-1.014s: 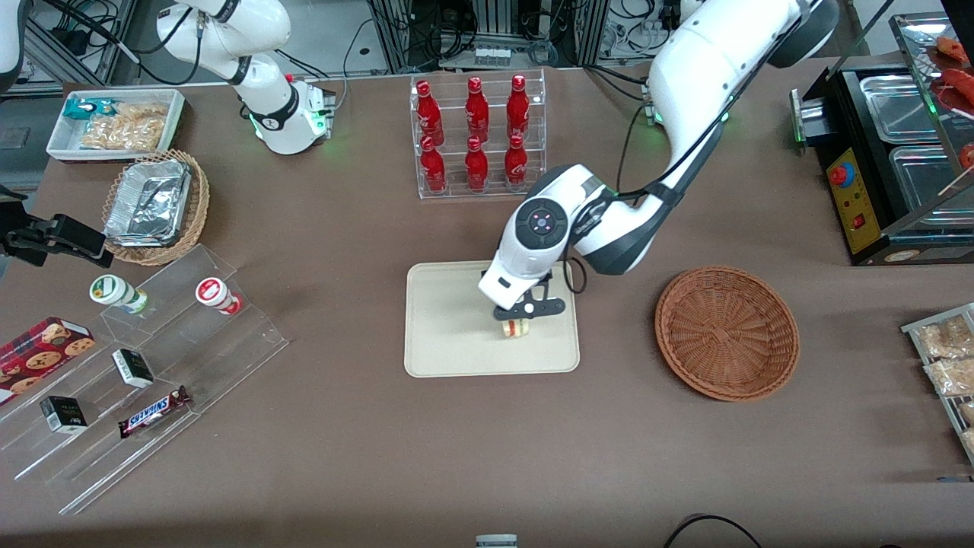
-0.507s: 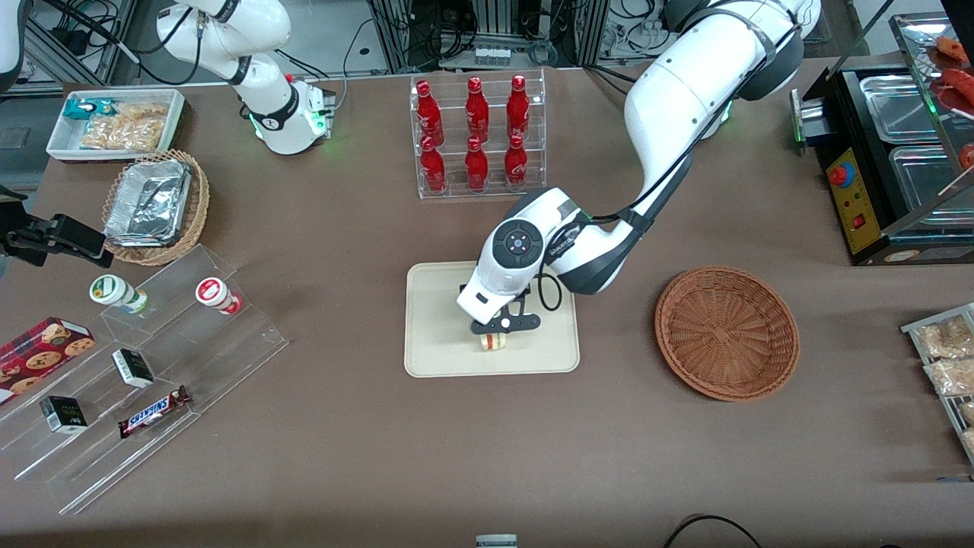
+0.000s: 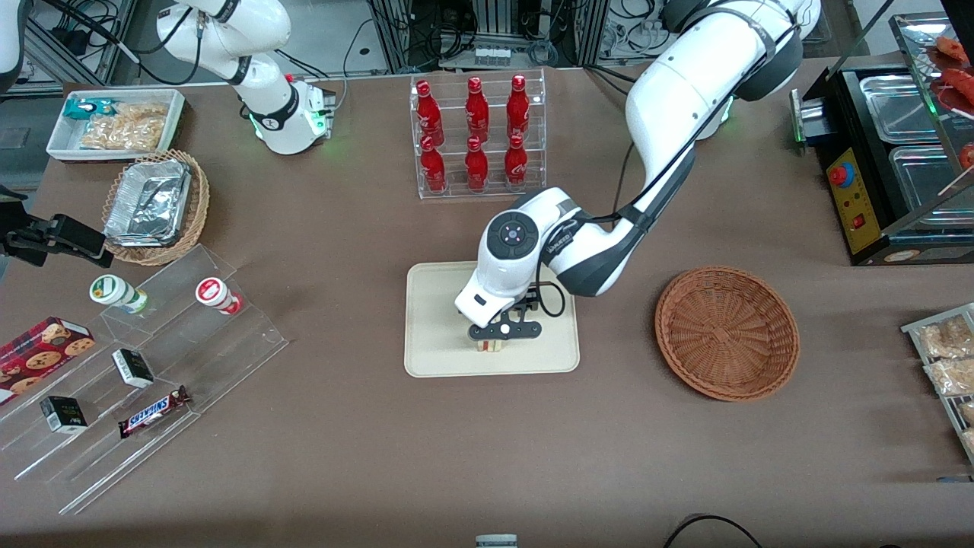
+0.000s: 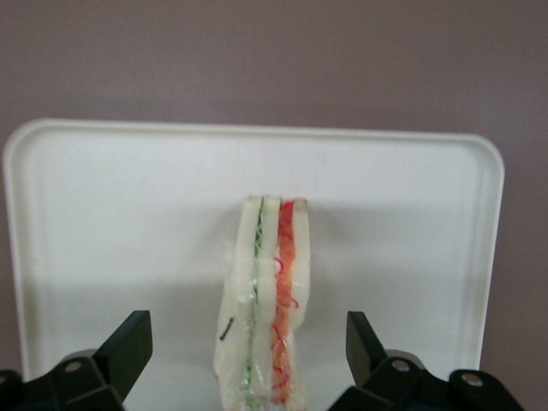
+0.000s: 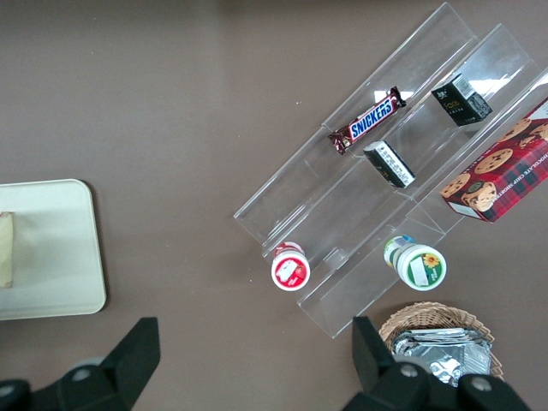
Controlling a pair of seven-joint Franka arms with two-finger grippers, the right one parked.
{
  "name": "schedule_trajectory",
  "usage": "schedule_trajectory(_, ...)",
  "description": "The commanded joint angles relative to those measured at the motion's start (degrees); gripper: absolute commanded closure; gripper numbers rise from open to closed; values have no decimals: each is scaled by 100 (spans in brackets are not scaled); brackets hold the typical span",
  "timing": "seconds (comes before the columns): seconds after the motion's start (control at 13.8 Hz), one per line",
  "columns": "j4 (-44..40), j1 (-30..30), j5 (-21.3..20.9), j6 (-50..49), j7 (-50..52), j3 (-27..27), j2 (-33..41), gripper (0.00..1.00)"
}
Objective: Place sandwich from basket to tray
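Even overhead light, soft shadows, slight wash-out close up

The front view is evenly lit from above: the brown bench [image 3: 365, 472] shows no hard shadows, only a soft dark patch under the working arm on the tray [image 3: 434, 358] and a faint one beside the basket [image 3: 727, 332]. Glare marks the clear plastic stands and the foil containers. In the left wrist view the tray looks nearly white and overexposed, the sandwich [image 4: 264, 308] throws a pale shadow, and the dark fingers [image 4: 128, 347] of the end effector [image 4: 248, 360] sit slightly soft at the frame edge, spread wide of the sandwich.
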State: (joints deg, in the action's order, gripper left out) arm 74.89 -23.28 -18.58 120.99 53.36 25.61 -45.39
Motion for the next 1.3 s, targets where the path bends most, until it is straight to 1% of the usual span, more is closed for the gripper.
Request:
schedule_trajectory(0.0,131,103,-103,-774,113,-153,783,0)
schedule_trajectory(0.14,131,357,-76,-1810,26,-144,1275,0)
schedule_trajectory(0.22,157,568,-67,-2146,17,-136,1478,0)
schedule_trajectory(0.29,244,787,-6,-2236,-36,-127,1663,0)
schedule_trajectory(0.36,349,1042,195,-2237,-149,-118,1830,0)
schedule_trajectory(0.43,446,1271,371,-2272,-490,-127,2005,0)
schedule_trajectory(0.65,824,2096,837,-2789,-1894,-127,2603,0)
schedule_trajectory(0.87,851,2879,1083,-3440,-3232,-127,2947,0)
schedule_trajectory(1.01,938,3284,1259,-3599,-3638,-127,3114,0)
schedule_trajectory(1.23,1526,3479,1295,-3503,-3736,-144,3684,0)
